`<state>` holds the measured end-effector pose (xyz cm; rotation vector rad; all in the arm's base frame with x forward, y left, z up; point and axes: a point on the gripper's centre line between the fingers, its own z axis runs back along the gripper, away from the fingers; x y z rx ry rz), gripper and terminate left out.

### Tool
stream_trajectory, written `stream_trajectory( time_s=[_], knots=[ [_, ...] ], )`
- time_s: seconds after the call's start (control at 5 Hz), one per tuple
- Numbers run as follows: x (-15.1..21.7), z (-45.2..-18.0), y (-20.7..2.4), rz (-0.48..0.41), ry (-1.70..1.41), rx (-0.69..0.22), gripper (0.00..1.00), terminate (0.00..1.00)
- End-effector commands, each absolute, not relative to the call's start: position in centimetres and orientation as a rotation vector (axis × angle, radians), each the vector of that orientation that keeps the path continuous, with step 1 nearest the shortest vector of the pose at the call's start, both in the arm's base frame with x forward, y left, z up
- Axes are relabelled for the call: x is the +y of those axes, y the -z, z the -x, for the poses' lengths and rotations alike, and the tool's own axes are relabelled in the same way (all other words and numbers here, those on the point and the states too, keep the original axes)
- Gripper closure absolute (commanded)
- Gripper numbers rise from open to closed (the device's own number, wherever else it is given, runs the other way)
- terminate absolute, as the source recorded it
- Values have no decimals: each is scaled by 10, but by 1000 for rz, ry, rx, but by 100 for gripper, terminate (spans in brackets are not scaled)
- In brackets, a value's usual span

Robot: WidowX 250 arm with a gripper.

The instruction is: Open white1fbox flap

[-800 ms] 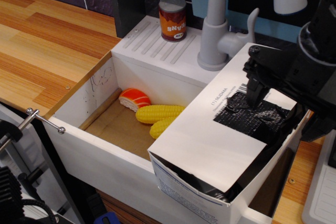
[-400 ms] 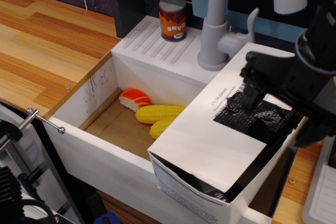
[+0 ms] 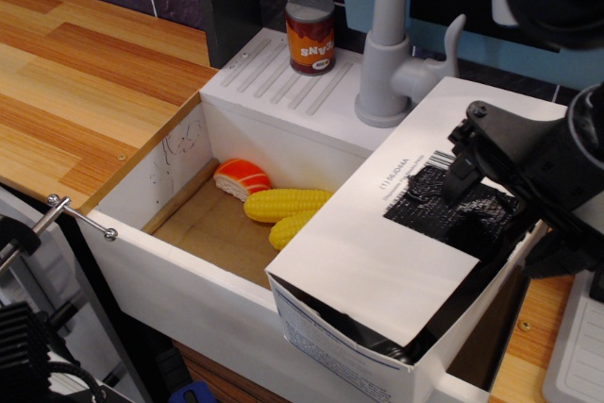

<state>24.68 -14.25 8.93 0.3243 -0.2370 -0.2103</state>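
Over the flap's (image 3: 377, 261) taped end hangs the gripper (image 3: 462, 176), angled down.

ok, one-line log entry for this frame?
phase: reaching | gripper: over tape patch, grip unclear | flap: down | white1fbox: in sink

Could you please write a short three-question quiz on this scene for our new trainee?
1. True or false: the flap of the white box stands fully upright.
2. Which item stands beside the faucet? A) corn cob B) can C) salmon piece
3. Fill in: the end effector is over the black ____ patch.

Key:
1. False; it lies nearly flat over the box.
2. B; the can stands on the ridged drainboard.
3. Tape.
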Motion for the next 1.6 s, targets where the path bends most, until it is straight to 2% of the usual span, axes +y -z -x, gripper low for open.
stream_trajectory(
  time_s=[0.0, 0.2, 0.6, 1.4],
  knots=[
    [-138, -257, -96, -368, 226, -277, 0, 0],
    [-130, -259, -96, -380, 245, -277, 0, 0],
    [-119, -264, -122, -428, 273, -231, 0, 0],
    [-64, -285, -168, -509, 337, -206, 0, 0]
  ],
)
